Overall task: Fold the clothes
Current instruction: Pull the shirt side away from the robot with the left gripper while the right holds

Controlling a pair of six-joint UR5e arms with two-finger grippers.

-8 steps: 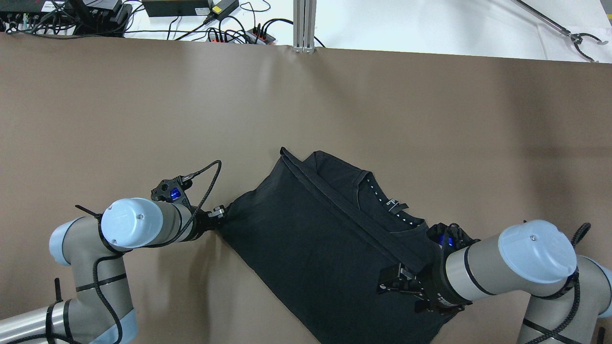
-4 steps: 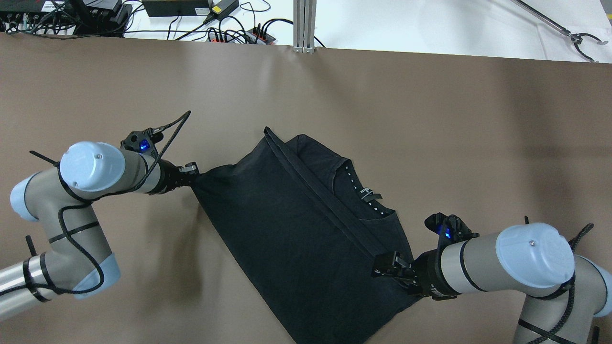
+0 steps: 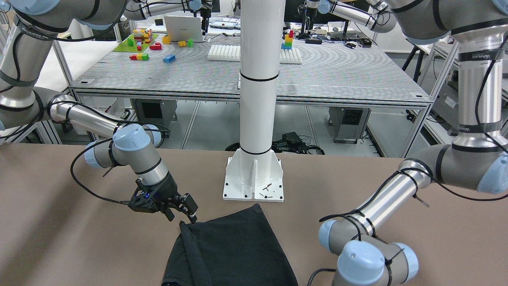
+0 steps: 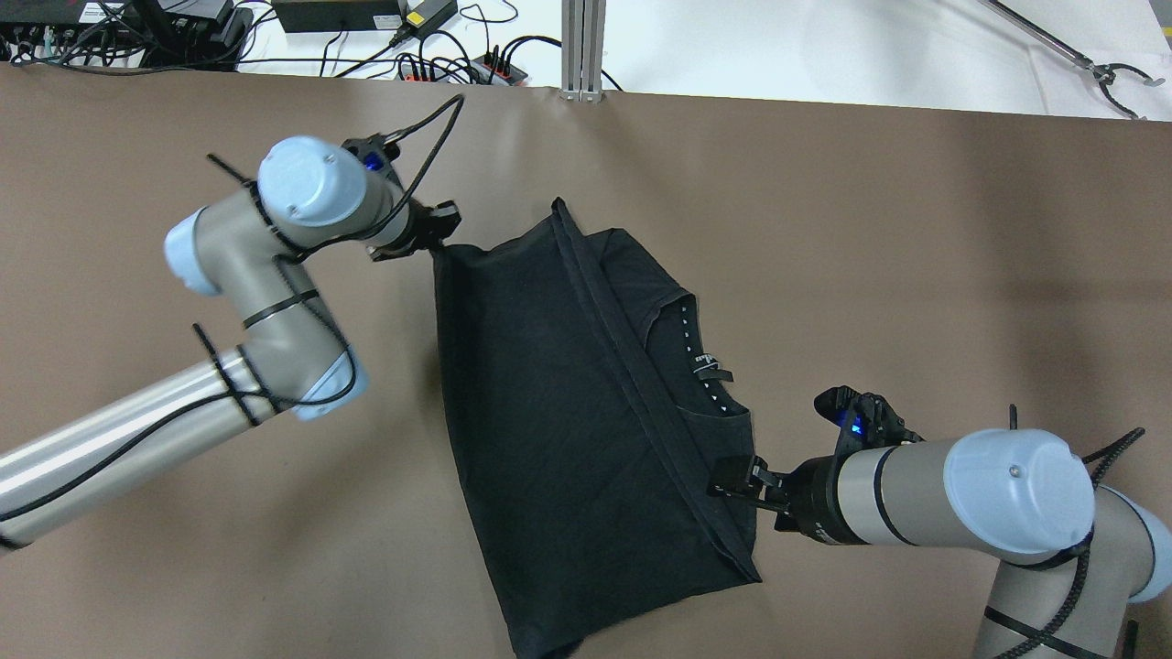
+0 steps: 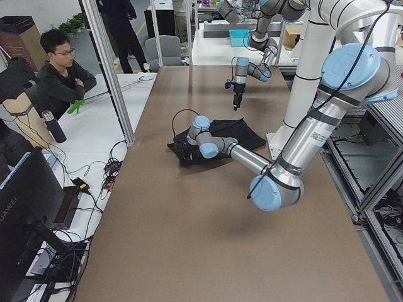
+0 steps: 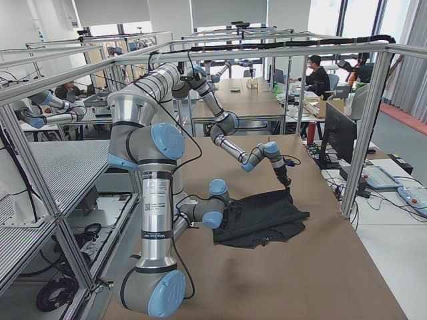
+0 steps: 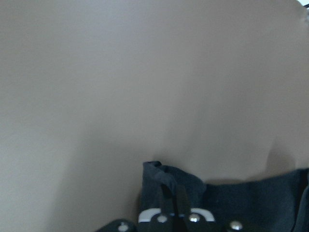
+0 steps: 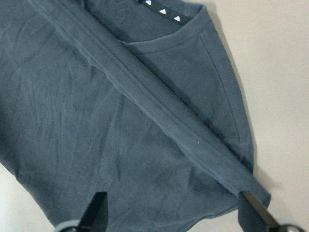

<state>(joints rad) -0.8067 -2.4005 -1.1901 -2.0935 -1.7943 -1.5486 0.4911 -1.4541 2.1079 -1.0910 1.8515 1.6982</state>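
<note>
Where the garment lies: the black garment [image 4: 568, 430] is spread on the brown table [image 4: 916, 275], between the two arms and close in front of the base plate [image 3: 254, 180] of the white pillar [image 3: 258, 99].
Fold: one layer is laid over another, and a hem [image 4: 623, 348] is seen running slantwise across the cloth from its far corner to its near right corner.
Collar: the collar [image 4: 700, 361], lined with small white triangles and a tag, is left uncovered to the right of the hem.
Left gripper: the left gripper [image 4: 442, 236] is clamped on the garment's far left corner; in the left wrist view a bunch of black cloth is pinched tight between the closed fingers.
Held corner: in the exterior right view this corner is drawn up into a small peak under the gripper.
Right gripper: the right gripper [image 4: 725, 480] is set at the garment's right edge, just below the collar, with its fingers [image 8: 99, 210] spread wide over the cloth; nothing is gripped. The cloth is not touched.
Person: a seated person [image 5: 60, 78] is seen beyond the table's far side.
</note>
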